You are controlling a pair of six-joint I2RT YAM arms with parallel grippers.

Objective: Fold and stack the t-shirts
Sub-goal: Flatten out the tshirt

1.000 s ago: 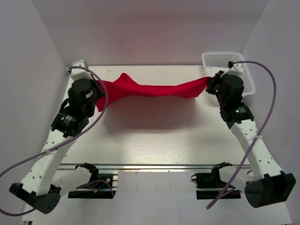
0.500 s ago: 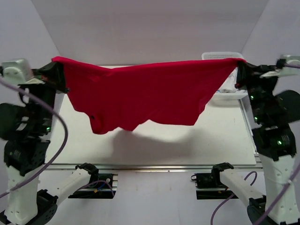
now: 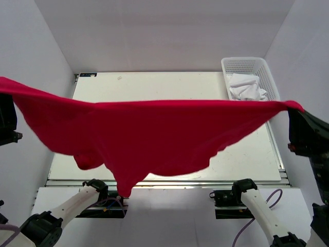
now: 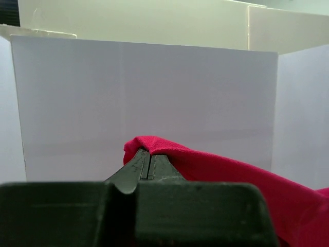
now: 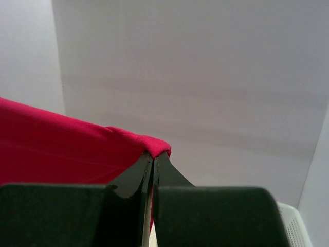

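Your left end effector (image 4: 148,160) and right end effector (image 5: 153,163) each pinch a corner of the thin red t-shirt (image 3: 154,131). It spans above the bench (image 3: 169,85) from 9 to 3 o'clock, lower edge drooping softly.

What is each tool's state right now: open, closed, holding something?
Left tool: closed, pinching an edge of the red t-shirt.
Right tool: closed, pinching the opposite edge of the red t-shirt.
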